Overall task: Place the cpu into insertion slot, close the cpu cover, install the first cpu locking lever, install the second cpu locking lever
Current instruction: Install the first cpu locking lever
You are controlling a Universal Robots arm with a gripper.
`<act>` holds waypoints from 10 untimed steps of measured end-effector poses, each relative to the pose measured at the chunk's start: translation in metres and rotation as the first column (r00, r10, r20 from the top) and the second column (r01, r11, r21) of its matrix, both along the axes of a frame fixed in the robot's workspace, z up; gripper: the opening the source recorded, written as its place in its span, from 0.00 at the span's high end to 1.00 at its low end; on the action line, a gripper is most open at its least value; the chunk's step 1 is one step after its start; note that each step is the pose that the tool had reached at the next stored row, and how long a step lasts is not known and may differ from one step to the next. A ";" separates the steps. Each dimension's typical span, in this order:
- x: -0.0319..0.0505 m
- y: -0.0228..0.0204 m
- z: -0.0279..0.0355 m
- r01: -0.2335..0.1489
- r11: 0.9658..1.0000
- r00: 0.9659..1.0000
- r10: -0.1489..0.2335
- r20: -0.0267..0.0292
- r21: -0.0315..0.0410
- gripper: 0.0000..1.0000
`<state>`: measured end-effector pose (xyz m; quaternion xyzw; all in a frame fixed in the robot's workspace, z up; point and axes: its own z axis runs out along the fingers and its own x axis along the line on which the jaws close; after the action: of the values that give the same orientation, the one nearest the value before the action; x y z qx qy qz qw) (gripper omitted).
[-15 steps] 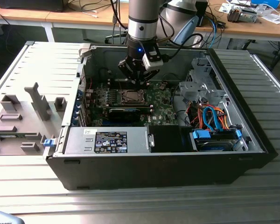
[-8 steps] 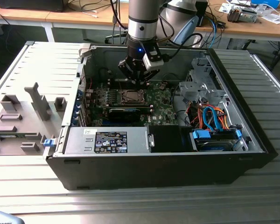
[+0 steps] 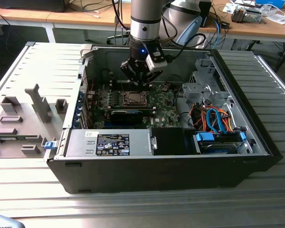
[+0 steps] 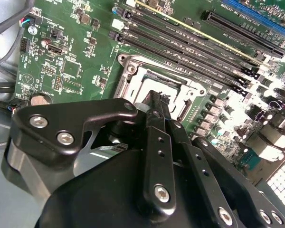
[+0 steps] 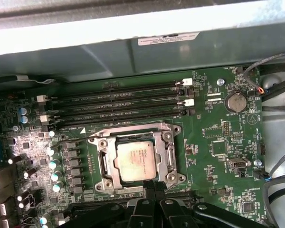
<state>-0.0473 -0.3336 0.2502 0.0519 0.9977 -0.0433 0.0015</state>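
We find cpu (image 5: 137, 160) seated under closed cover (image 5: 167, 156) | gripper (image 5: 150, 186) pinched narrow, empty, at socket's 6 o'clock edge, apparently reaching a lever.

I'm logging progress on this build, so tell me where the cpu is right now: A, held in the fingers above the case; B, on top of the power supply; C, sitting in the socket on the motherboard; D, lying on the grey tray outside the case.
C: in the first wrist view the cpu lies flat inside the metal socket frame on the motherboard.
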 end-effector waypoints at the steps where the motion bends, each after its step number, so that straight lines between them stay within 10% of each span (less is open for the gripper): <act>1: 0.0000 0.0000 0.0000 -0.002 1.000 1.000 0.002 0.000 0.000 0.89; 10: 0.0000 0.0000 0.0000 -0.022 1.000 1.000 0.022 0.000 0.000 0.89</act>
<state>-0.0473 -0.3336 0.2502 0.0409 0.9982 -0.0432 0.0020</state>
